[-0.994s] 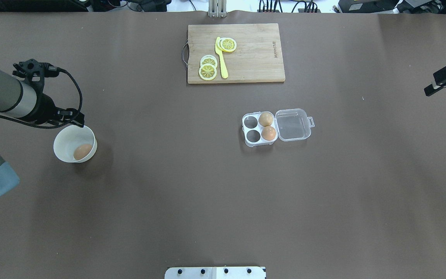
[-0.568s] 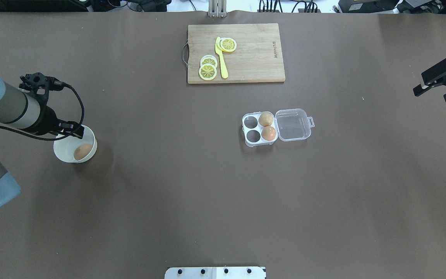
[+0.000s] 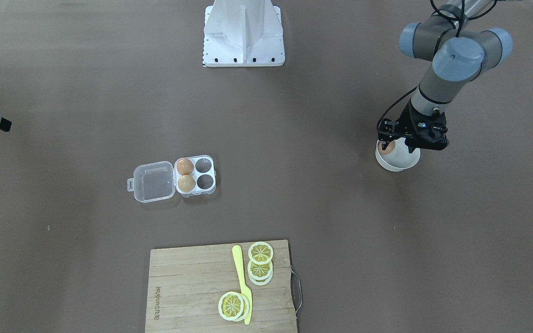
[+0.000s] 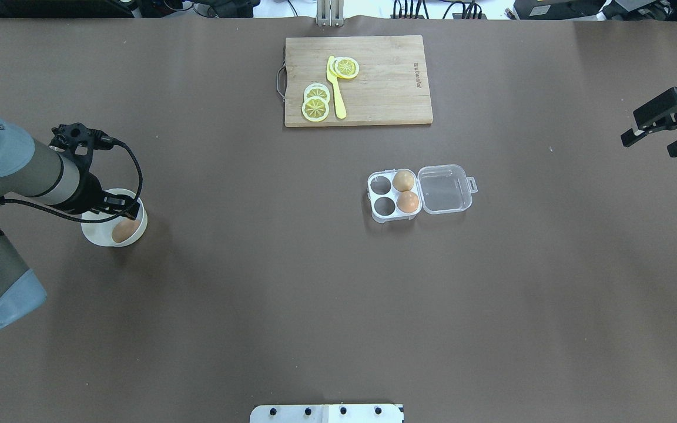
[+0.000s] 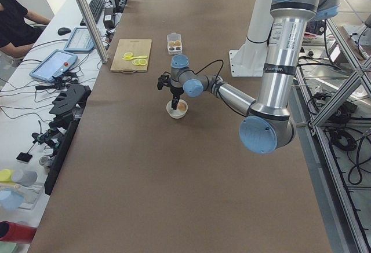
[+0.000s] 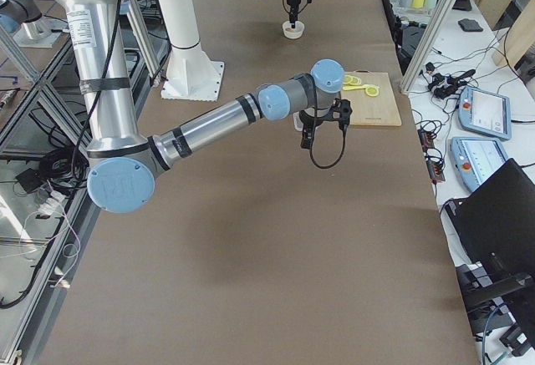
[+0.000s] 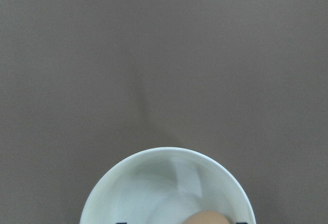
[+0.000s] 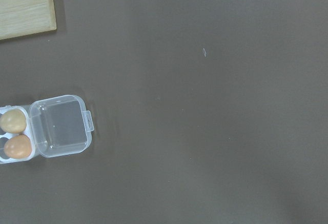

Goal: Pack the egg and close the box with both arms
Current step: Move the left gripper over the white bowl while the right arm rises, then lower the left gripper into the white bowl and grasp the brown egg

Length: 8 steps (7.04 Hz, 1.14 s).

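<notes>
While the brown table point(image 4: 256, 323) carries everything needed, only one arm is at work. The left arm point(image 4: 15, 170) reaches over the bowl, and the left gripper point(image 4: 127, 210) hangs just above it. In the wrist view the jaws stand wide, two dark fingertips along the bottom edge, holding nothing. The right arm barely enters the overhead view. The right gripper point(image 4: 647, 148) hovers at the far right edge with its fingers spread and empty, well apart from the box. The cutting board point(image 4: 385, 82) at the back plays no part here. The box point(image 4: 382, 195) sits near mid-table with its lid point(image 4: 444, 189) folded flat on the right arm's side. Two eggs fill the cells next to the hinge; the two outer cells are empty. The white bowl point(image 4: 90, 236) stands well to the left of the box. The egg point(image 4: 125, 230) lies inside it against the wall, between and below the spread fingers, not yet gripped. Judged step: approach for the pick. The next move calls for a short descent so the fingers straddle the egg without striking the rim, then a gentle squeeze. After that comes a lift clear of the bowl and a carry to an empty cell. Closing the lid comes later.
</notes>
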Tool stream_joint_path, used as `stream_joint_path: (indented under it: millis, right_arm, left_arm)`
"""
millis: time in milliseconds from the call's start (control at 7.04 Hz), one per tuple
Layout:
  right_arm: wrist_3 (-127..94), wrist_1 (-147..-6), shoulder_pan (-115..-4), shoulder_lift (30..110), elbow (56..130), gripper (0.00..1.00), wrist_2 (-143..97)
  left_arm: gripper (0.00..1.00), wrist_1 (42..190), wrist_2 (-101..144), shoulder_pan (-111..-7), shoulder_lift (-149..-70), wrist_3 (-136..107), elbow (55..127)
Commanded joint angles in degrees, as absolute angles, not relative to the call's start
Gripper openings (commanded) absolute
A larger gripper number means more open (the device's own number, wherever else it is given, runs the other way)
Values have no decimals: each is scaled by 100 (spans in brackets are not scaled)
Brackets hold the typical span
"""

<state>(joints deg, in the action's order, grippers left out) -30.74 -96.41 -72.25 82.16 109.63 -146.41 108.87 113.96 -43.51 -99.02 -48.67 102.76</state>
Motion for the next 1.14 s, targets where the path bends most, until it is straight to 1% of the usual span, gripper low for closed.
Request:
stream_joint_path:
  millis: [0, 994]
  right_arm:
    - [-3111, -9642, -7225, 8183, 10969, 100, -14643]
    - [-3190, -9642, -7225, 8174, 11056, 100, -14643]
  left_arm:
    - [74, 10890, 11391, -4342, -9905, -4860, 10222]
    - [74, 10890, 11399, -4184, -9932, -4860, 10125]
